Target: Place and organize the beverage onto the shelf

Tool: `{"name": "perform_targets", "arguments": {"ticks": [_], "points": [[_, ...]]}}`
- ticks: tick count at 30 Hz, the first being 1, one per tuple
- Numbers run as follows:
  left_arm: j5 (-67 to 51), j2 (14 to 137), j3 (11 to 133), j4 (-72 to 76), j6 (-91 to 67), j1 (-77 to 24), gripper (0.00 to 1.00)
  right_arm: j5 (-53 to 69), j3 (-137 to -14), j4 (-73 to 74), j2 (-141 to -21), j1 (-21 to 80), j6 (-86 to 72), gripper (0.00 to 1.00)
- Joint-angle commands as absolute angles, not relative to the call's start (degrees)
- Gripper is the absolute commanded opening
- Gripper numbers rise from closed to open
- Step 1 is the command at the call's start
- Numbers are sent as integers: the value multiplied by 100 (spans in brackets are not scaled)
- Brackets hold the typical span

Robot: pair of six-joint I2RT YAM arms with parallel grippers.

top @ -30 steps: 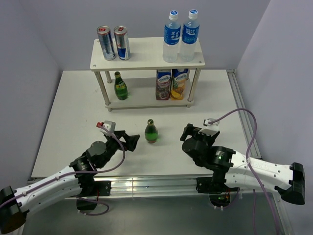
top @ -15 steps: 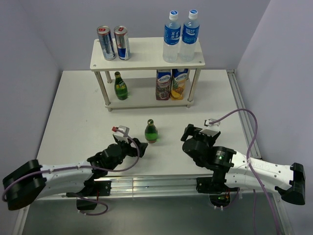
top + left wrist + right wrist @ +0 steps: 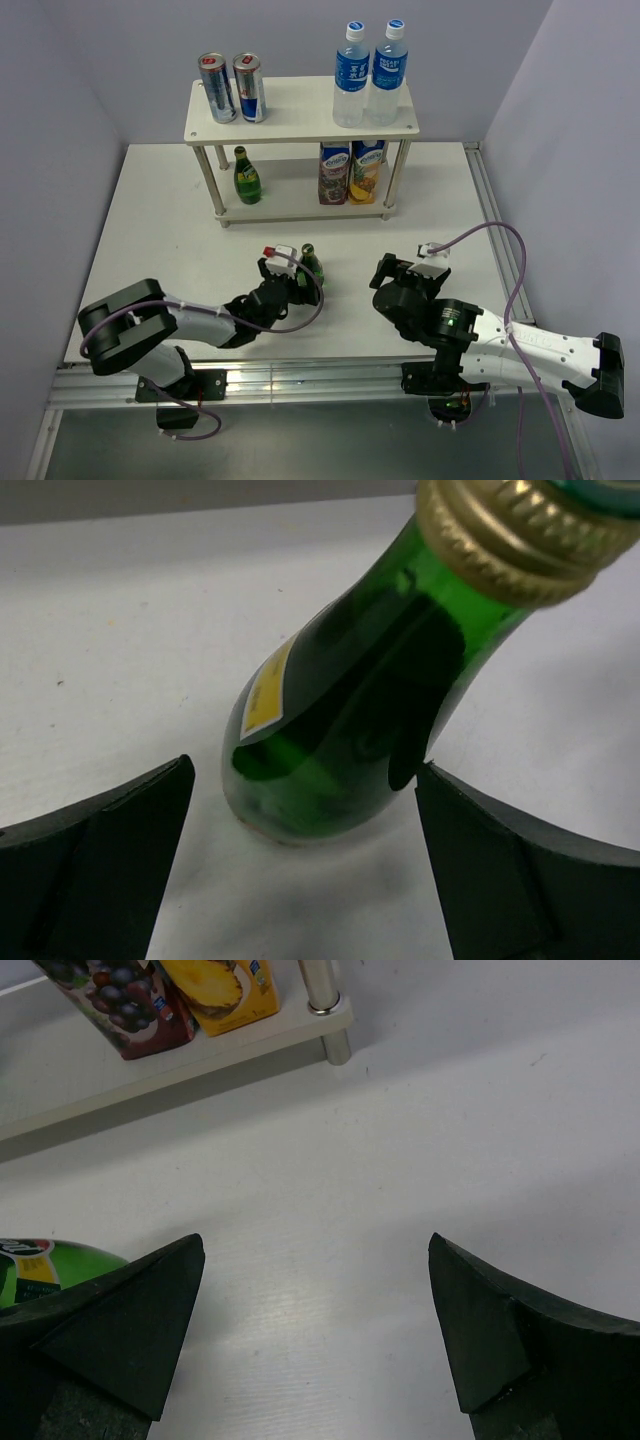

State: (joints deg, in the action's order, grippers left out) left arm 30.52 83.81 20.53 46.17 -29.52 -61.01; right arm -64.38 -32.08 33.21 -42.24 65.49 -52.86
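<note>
left gripper (image 3: 305, 777) advanced to smooth green glass bottle (image 3: 340, 720), spread astride it | right gripper (image 3: 316, 1246) spread

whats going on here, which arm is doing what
The left gripper has its jaws open on either side of the green bottle standing on the table, not yet shut on it. The right gripper hangs open over bare table. The shelf already holds cans, water bottles, juice cartons and a second green bottle.
</note>
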Motion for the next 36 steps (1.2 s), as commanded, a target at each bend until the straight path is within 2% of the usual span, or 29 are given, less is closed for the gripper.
{"name": "perform_targets", "arguments": {"ticks": [1, 8, 13, 15, 16, 17, 19, 20, 26, 36], "points": [[3199, 8753, 2425, 5203, -2760, -6135, 99, -6548, -3199, 3182, -4245, 6592, -5317, 100], [3358, 9561, 2917, 5203, -2742, -6126, 97, -6513, -3173, 3112, -4245, 6583, -5265, 100], [3463, 9896, 3102, 5124, -2786, -6091, 74, -6504, -3164, 3076, -4254, 6583, -5230, 100], [3472, 9984, 3173, 5098, -2769, -6065, 57, -6495, -3164, 3067, -4245, 6592, -5221, 100], [3472, 9984, 3182, 5089, -2760, -6064, 45, -6486, -3164, 3067, -4254, 6592, -5221, 100], [3498, 9950, 3208, 5054, -2751, -6056, 25, -6486, -3164, 3076, -4263, 6583, -5221, 100], [3620, 9862, 3260, 4809, -2716, -6056, 11, -6504, -3173, 3085, -4263, 6583, -5229, 100], [3699, 9731, 3339, 4695, -2698, -6056, 0, -6504, -3164, 3076, -4245, 6583, -5238, 100], [3999, 9186, 3814, 3867, -2286, -5801, 0, -6486, -3138, 2997, -4219, 6583, -5168, 100], [3358, 8868, 4473, 3797, -1732, -4519, 0, -6486, -3138, 2979, -4184, 6592, -5150, 100]]}}
